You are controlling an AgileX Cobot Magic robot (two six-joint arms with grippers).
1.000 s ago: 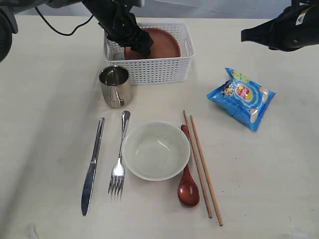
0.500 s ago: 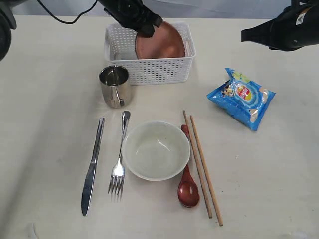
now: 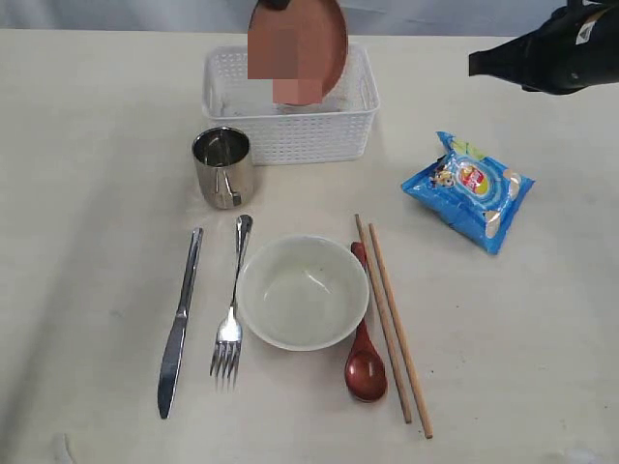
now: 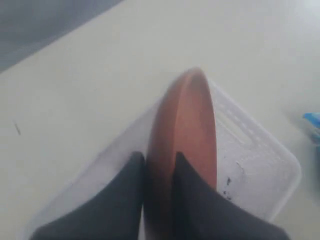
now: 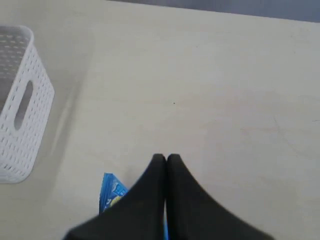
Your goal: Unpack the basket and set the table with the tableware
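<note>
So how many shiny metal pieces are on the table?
3: the cup by the basket, the knife and fork left of the bowl. None seems hidden.

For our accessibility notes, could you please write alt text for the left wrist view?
The left claw pinches the rim of a round brown plate, held on edge over the white perforated basket. Pale table surrounds them, and a sliver of blue bag shows at the frame's edge.

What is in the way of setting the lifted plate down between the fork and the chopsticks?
The cream bowl fills that spot, with the wooden spoon beside it. The plate, pinched by the left gripper, hangs over the basket.
</note>
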